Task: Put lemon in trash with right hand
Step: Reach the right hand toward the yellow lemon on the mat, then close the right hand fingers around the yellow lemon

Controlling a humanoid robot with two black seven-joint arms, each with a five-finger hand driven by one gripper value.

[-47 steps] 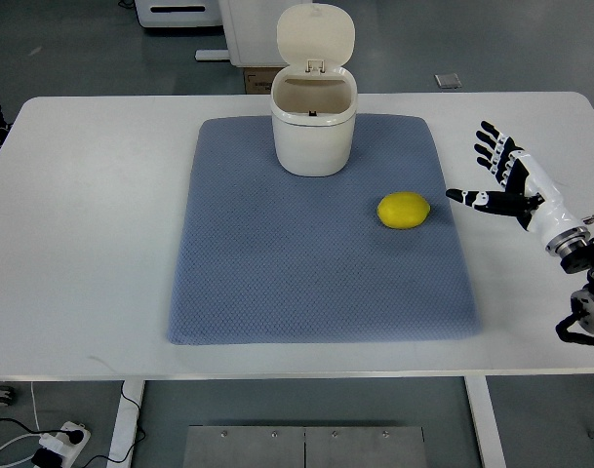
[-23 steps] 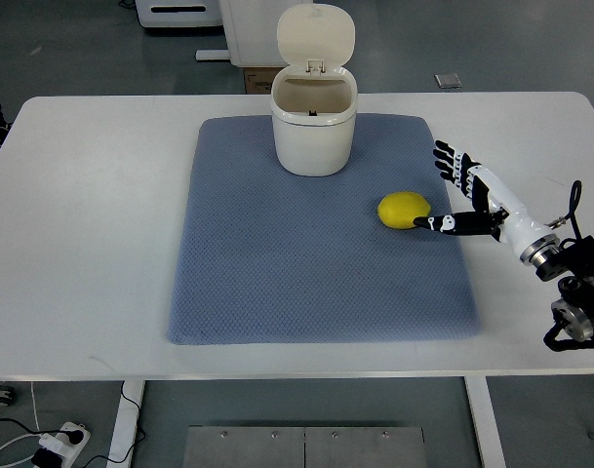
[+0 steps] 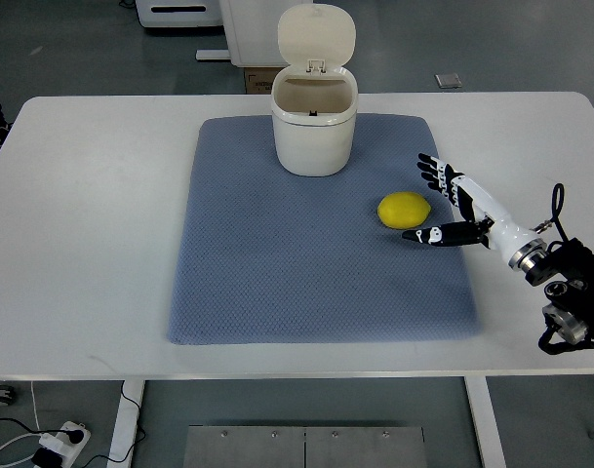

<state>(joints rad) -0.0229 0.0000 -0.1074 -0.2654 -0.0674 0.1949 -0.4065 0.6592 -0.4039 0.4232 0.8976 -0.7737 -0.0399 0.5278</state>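
A yellow lemon (image 3: 404, 210) lies on the blue-grey mat (image 3: 277, 253), right of centre. A cream trash bin (image 3: 313, 121) with its lid flipped up stands at the mat's far edge, its mouth showing. My right hand (image 3: 428, 200) reaches in from the right and sits just right of the lemon, open: the fingers (image 3: 435, 169) are spread beyond the fruit and the thumb (image 3: 425, 235) points along its near side. Nothing is held. The left arm is out of sight.
The white table (image 3: 92, 214) spreads around the mat. Beyond the far edge stand a cardboard box (image 3: 257, 78) and white equipment on the floor. A power strip (image 3: 58, 444) lies below the table's near left.
My right hand has travelled left from the table's right side to the lemon, its thumb now reaching along the fruit's near side. The lemon and bin have stayed put.
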